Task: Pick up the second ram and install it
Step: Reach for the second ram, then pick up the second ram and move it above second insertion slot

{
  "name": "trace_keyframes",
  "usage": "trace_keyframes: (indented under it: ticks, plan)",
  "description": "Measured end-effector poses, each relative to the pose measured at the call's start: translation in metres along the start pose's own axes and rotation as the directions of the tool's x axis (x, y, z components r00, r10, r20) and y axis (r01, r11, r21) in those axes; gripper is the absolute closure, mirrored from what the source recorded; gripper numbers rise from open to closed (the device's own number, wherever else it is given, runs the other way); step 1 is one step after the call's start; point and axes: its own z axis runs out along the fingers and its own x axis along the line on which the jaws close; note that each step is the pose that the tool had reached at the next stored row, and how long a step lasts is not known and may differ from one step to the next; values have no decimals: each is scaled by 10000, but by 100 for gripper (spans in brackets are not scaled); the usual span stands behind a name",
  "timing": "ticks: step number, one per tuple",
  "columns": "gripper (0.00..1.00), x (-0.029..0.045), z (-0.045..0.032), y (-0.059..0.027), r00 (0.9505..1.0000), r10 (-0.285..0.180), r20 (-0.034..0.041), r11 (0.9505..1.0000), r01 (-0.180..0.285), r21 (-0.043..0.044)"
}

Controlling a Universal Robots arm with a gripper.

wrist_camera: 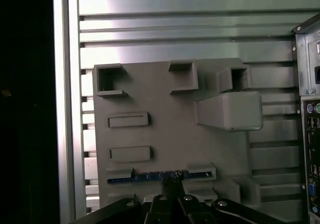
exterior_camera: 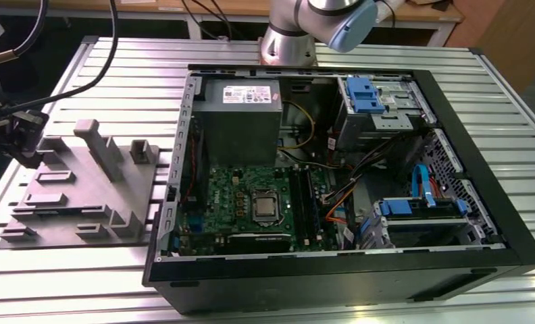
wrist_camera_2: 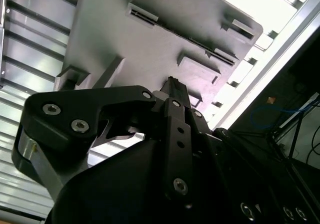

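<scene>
Your pincer [wrist_camera: 172,186] hangs over the grey fixture plate [wrist_camera: 165,124] on the table [wrist_camera: 200,39]. In the first wrist view its tip overlaps the second ram [wrist_camera: 145,175] but is well above it. The ram lies in a shallow seat between two low grey stops, a dark bluish strip running crosswise behind the tip and reaching out to both sides of it. The pincer does not touch it; you cannot tell whether the pincer is spread or pressed together. Beyond the ram from the pincer stands the grey post [wrist_camera: 230,112]. In the exterior view, the open computer case [exterior_camera: 340,283] sits well apart from the pincer.
</scene>
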Motion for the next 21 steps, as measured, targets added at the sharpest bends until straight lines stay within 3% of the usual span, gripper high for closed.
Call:
trace_keyframes:
  ticks: [21]
  plan:
    - [90, 9, 42, -10, 10000, -16, -1, 10000, 16, -1]
